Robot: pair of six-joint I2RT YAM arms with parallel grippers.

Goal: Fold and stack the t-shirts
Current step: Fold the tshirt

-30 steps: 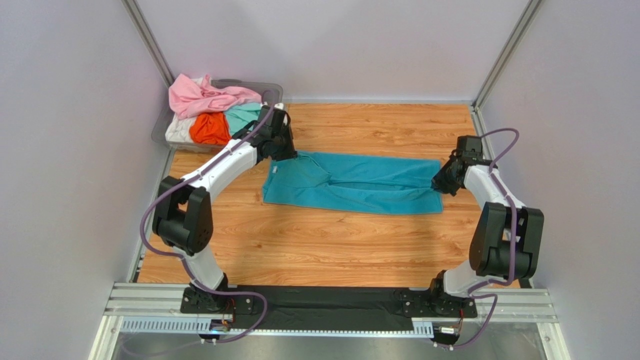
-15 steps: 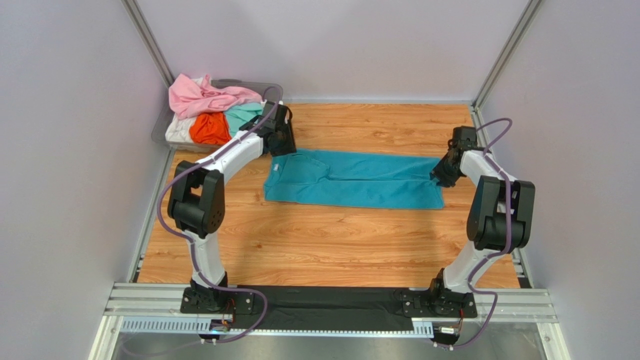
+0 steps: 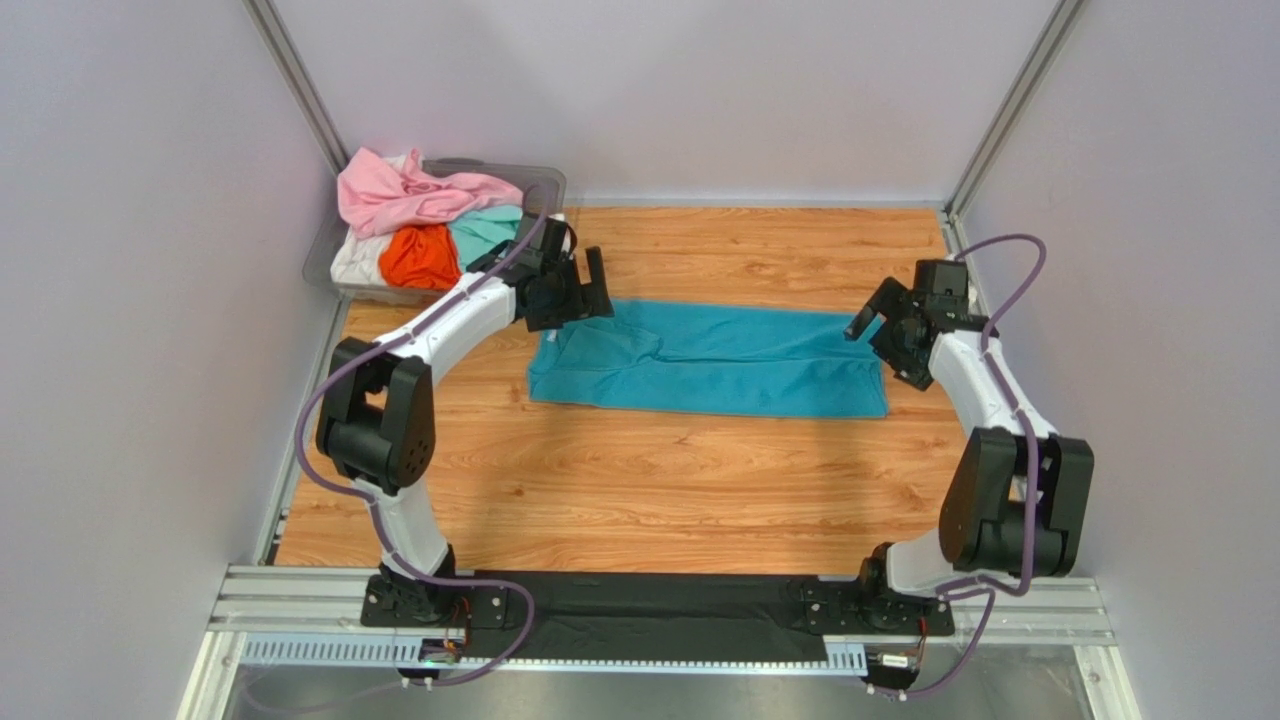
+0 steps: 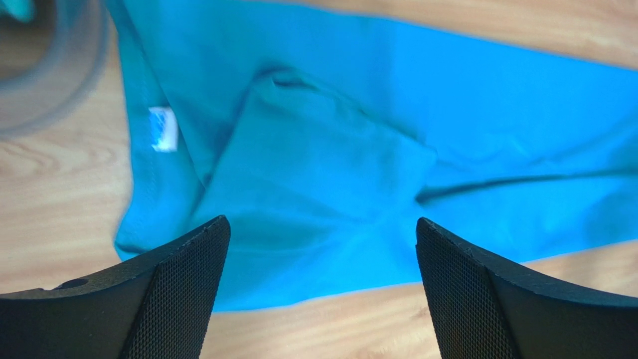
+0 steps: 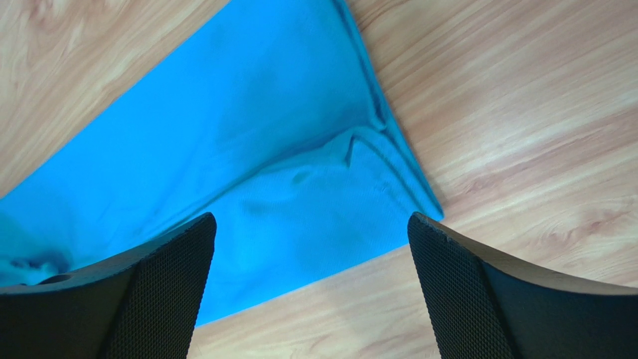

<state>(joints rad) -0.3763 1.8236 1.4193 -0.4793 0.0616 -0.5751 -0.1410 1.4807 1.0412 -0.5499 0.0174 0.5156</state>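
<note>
A teal-blue t-shirt (image 3: 706, 360) lies folded into a long flat strip across the wooden table, seen up close as blue cloth (image 4: 359, 142) with a white neck label, and its hem corner (image 5: 299, 172). My left gripper (image 3: 577, 290) hovers open over the strip's left end, nothing between its fingers (image 4: 180, 299). At the strip's right end my right gripper (image 3: 887, 333) also stands open and holds nothing, its fingers (image 5: 479, 299) wide apart above the cloth's edge. Pink (image 3: 406, 192), orange (image 3: 418, 255), mint green (image 3: 484, 230) and white (image 3: 358, 263) t-shirts are heaped in a tub.
The clear plastic tub (image 3: 544, 177) sits at the table's back left corner, against the wall. Bare wooden tabletop (image 3: 661, 480) stretches in front of the teal strip. Metal frame posts and grey walls close in both sides and the back.
Both grippers have opened and let go of the teal t-shirt's ends, and now hover above it. The shirt now lies flat as a folded strip.
</note>
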